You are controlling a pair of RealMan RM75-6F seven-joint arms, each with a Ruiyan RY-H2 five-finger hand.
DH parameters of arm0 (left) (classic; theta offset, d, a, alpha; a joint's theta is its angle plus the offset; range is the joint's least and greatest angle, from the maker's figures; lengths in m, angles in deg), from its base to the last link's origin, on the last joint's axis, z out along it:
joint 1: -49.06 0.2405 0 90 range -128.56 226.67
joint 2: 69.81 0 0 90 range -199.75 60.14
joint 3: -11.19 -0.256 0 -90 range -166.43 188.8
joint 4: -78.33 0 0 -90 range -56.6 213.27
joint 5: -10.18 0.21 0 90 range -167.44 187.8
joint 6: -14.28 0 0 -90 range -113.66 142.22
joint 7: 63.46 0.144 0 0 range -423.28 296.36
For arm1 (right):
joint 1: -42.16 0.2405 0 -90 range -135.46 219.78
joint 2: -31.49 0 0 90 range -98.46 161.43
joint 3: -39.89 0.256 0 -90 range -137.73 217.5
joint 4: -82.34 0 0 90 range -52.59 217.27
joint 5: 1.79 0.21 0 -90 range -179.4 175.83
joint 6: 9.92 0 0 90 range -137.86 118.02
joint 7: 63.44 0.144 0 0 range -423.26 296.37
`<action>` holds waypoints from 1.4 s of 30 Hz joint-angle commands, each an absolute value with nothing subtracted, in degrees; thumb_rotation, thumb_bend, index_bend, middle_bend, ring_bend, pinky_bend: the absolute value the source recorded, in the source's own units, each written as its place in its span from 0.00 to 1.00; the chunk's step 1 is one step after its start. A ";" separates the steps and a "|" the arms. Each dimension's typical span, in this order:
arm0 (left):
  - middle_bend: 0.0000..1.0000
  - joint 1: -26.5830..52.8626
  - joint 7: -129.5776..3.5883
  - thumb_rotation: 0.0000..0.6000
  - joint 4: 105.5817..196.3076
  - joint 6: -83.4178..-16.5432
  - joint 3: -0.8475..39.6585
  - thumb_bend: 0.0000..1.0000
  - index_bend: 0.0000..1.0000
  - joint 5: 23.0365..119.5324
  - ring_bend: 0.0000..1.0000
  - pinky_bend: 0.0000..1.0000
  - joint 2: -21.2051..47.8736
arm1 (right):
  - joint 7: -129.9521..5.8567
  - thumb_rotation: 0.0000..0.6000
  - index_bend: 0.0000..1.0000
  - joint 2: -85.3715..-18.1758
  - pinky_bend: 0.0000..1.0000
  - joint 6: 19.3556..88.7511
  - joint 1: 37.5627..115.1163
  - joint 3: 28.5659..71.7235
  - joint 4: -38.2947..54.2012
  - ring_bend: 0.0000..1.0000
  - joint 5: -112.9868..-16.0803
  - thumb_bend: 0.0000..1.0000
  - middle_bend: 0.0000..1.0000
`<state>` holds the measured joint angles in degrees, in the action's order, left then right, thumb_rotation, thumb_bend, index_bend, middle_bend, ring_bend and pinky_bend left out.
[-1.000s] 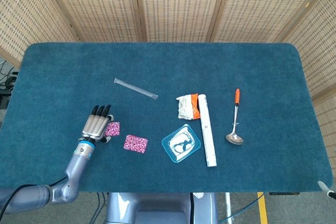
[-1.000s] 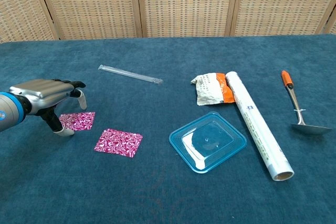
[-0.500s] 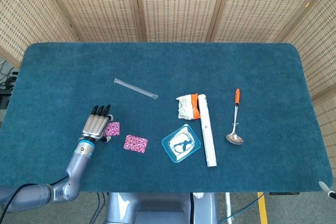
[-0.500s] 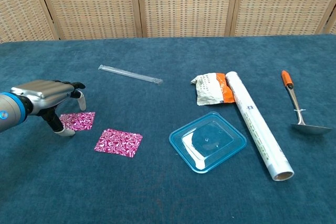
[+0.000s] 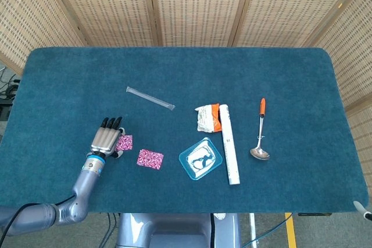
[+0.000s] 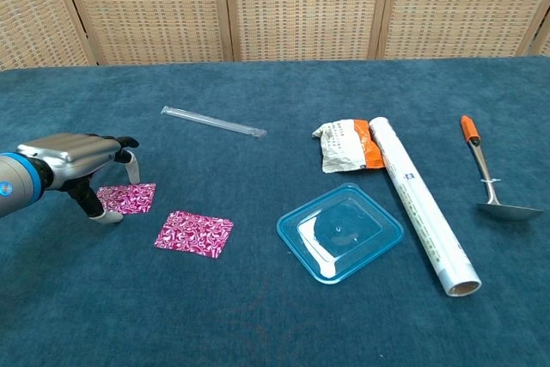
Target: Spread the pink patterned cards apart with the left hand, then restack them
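Currently, two pink patterned cards are lying flat and apart on the blue counter (image 6: 258, 315), near its front left. One card (image 6: 127, 198) is sitting under the edge of the robot's left hand (image 6: 76, 161); the other card (image 6: 194, 233) is lying just to its right and a little nearer the front edge, not touching it.

The left hand is hovering palm down with its fingers loosely curved and spread, holding nothing; whether a fingertip is touching the near card's left edge cannot be told. Across the last second almost nothing is changing: the cards are staying where they were and the hand is shifting only very slightly. That suggests the spreading step is done and the restacking is not yet begun.

Further right, a clear straw (image 6: 213, 121), a blue lid (image 6: 340, 231), a crumpled packet (image 6: 346, 145), a white roll (image 6: 423, 202) and an orange-handled spoon (image 6: 486, 172) are lying untouched. Only the tip of the right hand is showing, at the bottom right edge of the head view.
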<state>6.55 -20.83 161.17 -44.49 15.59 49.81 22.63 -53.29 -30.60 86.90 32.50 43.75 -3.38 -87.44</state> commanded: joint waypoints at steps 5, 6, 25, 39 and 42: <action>0.00 6.54 -20.89 0.88 161.15 -44.40 15.56 0.31 0.35 49.74 0.00 0.00 22.74 | -53.23 1.00 0.18 -30.58 0.00 86.96 32.44 43.77 -3.37 0.01 -87.35 0.00 0.25; 0.00 6.53 -20.89 0.88 161.15 -44.34 15.56 0.31 0.36 49.69 0.00 0.00 22.76 | -53.22 1.00 0.18 -30.58 0.00 86.98 32.42 43.78 -3.36 0.01 -87.34 0.00 0.25; 0.00 6.42 -22.00 0.88 161.81 -43.61 15.72 0.34 0.41 49.55 0.00 0.00 22.42 | -53.00 1.00 0.18 -30.56 0.00 87.27 32.24 43.87 -3.22 0.01 -87.27 0.00 0.25; 0.00 6.46 -22.68 0.88 162.23 -43.76 15.60 0.35 0.42 50.09 0.00 0.00 22.17 | -52.73 1.00 0.18 -30.65 0.00 87.47 32.13 43.97 -2.97 0.01 -87.25 0.00 0.25; 0.00 6.37 -22.72 0.88 162.38 -43.74 15.65 0.35 0.42 50.25 0.00 0.00 22.03 | -52.72 1.00 0.18 -30.64 0.00 87.42 32.13 43.97 -2.97 0.01 -87.21 0.00 0.25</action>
<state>6.39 -22.72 162.36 -43.74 15.64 50.23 22.05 -52.72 -30.64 87.42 32.13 43.97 -2.97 -87.21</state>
